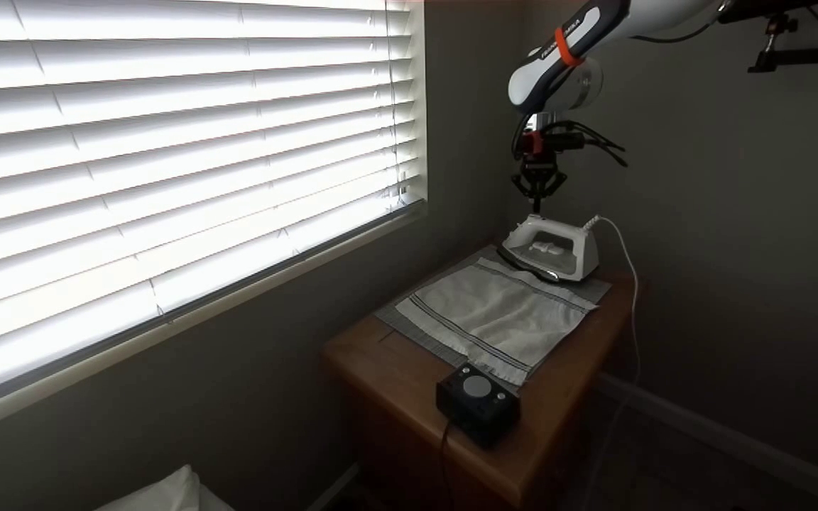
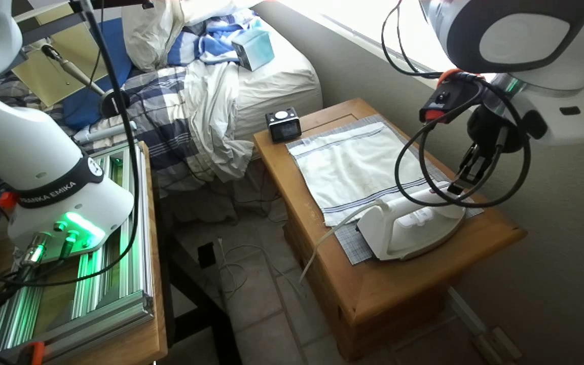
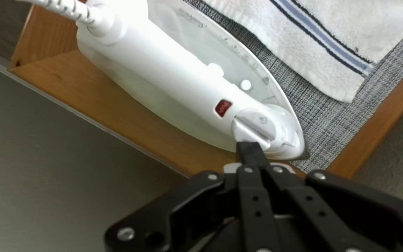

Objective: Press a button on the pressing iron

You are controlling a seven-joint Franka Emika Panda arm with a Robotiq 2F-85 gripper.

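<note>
The white pressing iron stands on its sole on a wooden side table and shows in both exterior views (image 1: 586,255) (image 2: 379,228) and in the wrist view (image 3: 173,59). Its pale cord (image 1: 628,262) leaves the rear of the handle. On the handle top are a red button or light (image 3: 223,107) and, nearer the tip, a white dial (image 3: 257,122). My gripper (image 3: 249,144) points down with its fingers together and nothing between them. Its fingertips overlap the dial's near edge in the wrist view, over the front of the handle (image 1: 537,207) (image 2: 455,188). I cannot tell whether they touch.
A white striped towel (image 1: 498,305) lies on a grey mat beside the iron. A black round-dial gadget (image 1: 460,401) stands at the table's far end (image 2: 284,131). A window with blinds (image 1: 167,142) and walls border the table (image 2: 373,289). Cables loop from my wrist near the iron.
</note>
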